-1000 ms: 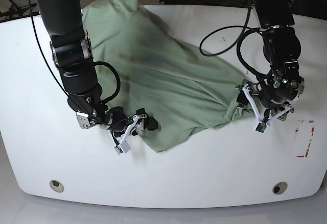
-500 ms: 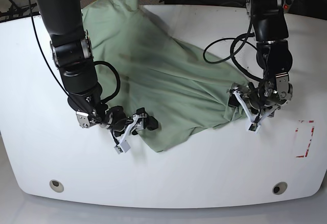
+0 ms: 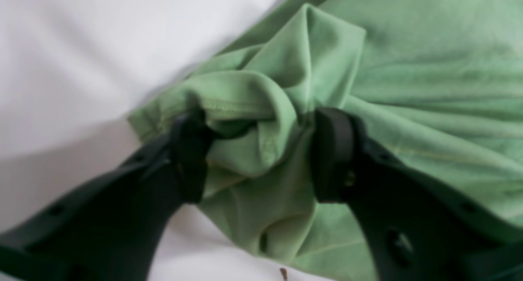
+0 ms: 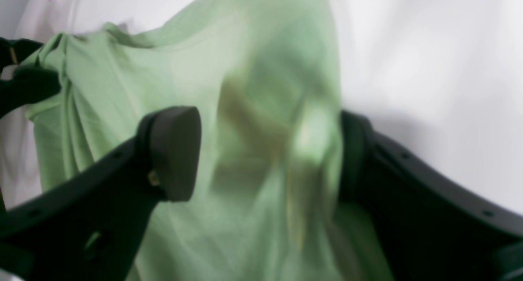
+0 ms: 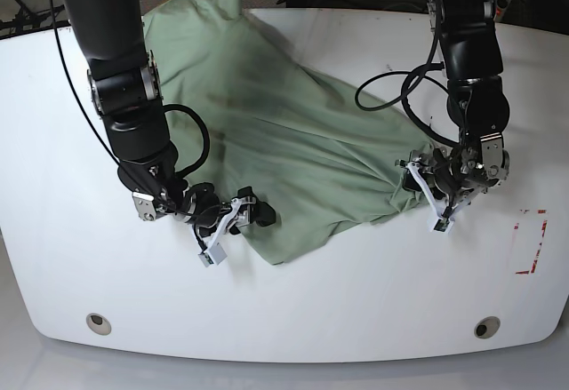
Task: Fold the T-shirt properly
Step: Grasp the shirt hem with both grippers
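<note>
The pale green T-shirt (image 5: 276, 132) lies crumpled and spread from the table's back left to the middle right. My left gripper (image 5: 428, 196) is at its right edge. In the left wrist view that gripper (image 3: 259, 154) has its jaws partly drawn together around a bunched hem fold (image 3: 261, 109), and both pads touch cloth. My right gripper (image 5: 233, 221) lies low at the shirt's front corner. In the right wrist view it (image 4: 265, 150) stands open, with loose fabric (image 4: 253, 89) draped between the wide-apart fingers (image 4: 175, 150).
The white table (image 5: 356, 301) has two round fittings near its front edge (image 5: 99, 322) (image 5: 486, 327). A red-marked patch (image 5: 531, 241) sits at the right. Black cables (image 5: 391, 79) loop from the left arm over the table's back right.
My left gripper has come down onto the shirt's right edge, and its jaws have narrowed around the bunched fold. The right arm and gripper have stayed still.
</note>
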### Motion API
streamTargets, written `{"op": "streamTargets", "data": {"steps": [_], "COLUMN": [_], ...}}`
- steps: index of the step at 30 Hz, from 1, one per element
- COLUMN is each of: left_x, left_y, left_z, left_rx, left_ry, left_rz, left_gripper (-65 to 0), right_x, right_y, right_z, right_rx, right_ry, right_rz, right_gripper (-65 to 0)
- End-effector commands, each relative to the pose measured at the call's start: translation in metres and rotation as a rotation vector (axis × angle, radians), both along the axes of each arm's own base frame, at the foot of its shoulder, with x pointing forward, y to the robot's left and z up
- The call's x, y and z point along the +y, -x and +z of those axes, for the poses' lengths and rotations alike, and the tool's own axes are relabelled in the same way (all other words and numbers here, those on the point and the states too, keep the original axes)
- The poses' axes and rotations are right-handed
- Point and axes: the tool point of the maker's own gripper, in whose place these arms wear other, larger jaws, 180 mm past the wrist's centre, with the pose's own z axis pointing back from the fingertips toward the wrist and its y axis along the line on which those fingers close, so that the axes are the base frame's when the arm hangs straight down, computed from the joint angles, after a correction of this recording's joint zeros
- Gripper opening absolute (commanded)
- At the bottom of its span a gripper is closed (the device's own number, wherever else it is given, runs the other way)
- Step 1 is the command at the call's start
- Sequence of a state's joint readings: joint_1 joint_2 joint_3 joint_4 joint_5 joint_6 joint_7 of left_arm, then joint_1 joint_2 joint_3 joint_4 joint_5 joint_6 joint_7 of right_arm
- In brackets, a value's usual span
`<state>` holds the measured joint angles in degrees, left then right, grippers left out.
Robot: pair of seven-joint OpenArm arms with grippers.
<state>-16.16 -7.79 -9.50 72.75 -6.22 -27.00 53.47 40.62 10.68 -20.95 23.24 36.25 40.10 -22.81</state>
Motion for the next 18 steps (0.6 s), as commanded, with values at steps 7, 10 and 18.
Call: {"op": "streamTargets", "data": {"steps": [7, 10, 18], "left_x": [0.001, 0.001, 0.025], "left_y": [-0.012, -0.012, -0.012], "left_z": [0.013, 0.016, 0.057], "left_rx": [-0.044, -0.052, -0.184], "left_ry": [0.008, 0.007, -0.019], "left_rz": [0.001, -0.002, 0.063], "left_gripper": [-59.0, -65.0, -65.0], "right_x": [-0.003, -0.003, -0.003], "right_y": [-0.006, -0.006, -0.005], "right_z": [0.006, 0.007, 0.006], "right_rx": [-0.007, -0.009, -0.008], "right_ry": [0.023, 0.023, 0.027], "right_rz": [0.013, 0.013, 0.017], "right_gripper": [-22.7, -35.7, -65.0]}}
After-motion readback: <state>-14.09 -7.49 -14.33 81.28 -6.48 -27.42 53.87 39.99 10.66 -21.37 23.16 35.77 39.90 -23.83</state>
